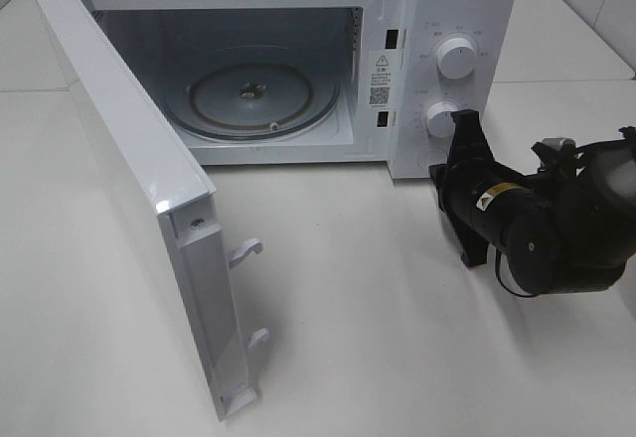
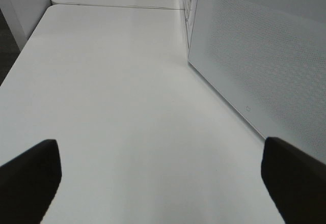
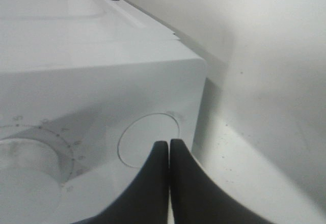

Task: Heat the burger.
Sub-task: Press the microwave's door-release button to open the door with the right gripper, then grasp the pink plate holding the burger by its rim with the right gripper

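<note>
1. The right gripper (image 1: pixel 462 119) sits at the right of the overhead frame, its two black fingers (image 3: pixel 153 183) pressed together with nothing between them
2. Its tips are right at the flat round button below the lower knob (image 1: pixel 442 119) of the control panel; whether they touch it I cannot tell. In the right wrist view the closed tips overlap the rim of that round button (image 3: pixel 150 140)
3. The lower knob (image 1: pixel 457 58) stands just above, ringed by small tick marks
4. The left gripper (image 2: pixel 159 147) shows only in its own wrist view, fingers (image 2: pixel 30 178) wide apart and holding nothing, over the bare white table (image 2: pixel 127 107) beside the open door (image 2: pixel 265 61)
5. The microwave (image 1: pixel 447 0) fills the upper middle of the overhead frame; its door (image 1: pixel 129 159) swings out toward lower left, two latch hooks (image 1: pixel 245 250) on its edge
6. Inside, the glass turntable (image 1: pixel 253 94) lies bare
7. The burger appears in none of the three views, so its place cannot be told
</note>
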You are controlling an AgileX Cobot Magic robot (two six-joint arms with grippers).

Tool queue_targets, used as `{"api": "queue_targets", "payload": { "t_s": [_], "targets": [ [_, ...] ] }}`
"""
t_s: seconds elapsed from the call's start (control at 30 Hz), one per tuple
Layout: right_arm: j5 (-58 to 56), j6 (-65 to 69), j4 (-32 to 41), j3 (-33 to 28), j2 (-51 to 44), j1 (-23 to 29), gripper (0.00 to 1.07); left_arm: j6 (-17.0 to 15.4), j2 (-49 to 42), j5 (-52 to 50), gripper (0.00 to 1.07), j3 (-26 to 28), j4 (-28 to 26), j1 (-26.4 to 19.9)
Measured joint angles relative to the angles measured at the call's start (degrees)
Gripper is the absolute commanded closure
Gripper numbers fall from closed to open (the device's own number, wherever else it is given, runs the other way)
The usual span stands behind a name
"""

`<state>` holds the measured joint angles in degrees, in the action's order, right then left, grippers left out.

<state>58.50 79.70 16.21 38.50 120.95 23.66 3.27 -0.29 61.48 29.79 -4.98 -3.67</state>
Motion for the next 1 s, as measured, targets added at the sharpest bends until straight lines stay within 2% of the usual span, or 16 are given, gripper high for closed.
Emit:
{"api": "queue_targets", "payload": {
  "t_s": [0.37, 0.6, 0.8, 0.87, 0.9, 0.97, 1.0],
  "targets": [
    [0.29, -1.20, -0.97, -5.27, -5.16, 0.00, 1.07, 0.00, 0.00, 0.00, 0.07, 0.00, 0.00, 0.00],
    [-6.47, -10.08, -7.39, -10.03, -11.46, 0.00, 1.07, 0.00, 0.00, 0.00, 0.07, 0.00, 0.00, 0.00],
    [-18.51, -23.61, -9.17, -13.35, -20.45, 0.00, 1.07, 0.00, 0.00, 0.00, 0.07, 0.00, 0.00, 0.00],
    [-29.16, -32.37, -10.26, -13.69, -26.13, 0.00, 1.07, 0.00, 0.00, 0.00, 0.07, 0.00, 0.00, 0.00],
    [-29.16, -32.37, -10.26, -13.69, -26.13, 0.00, 1.07, 0.00, 0.00, 0.00, 0.07, 0.00, 0.00, 0.00],
    [-43.77, -45.21, -11.63, -13.58, -33.80, 0.00, 1.07, 0.00, 0.00, 0.00, 0.07, 0.00, 0.00, 0.00],
    [-43.77, -45.21, -11.63, -13.58, -33.80, 0.00, 1.07, 0.00, 0.00, 0.00, 0.07, 0.00, 0.00, 0.00]
  ]
}}
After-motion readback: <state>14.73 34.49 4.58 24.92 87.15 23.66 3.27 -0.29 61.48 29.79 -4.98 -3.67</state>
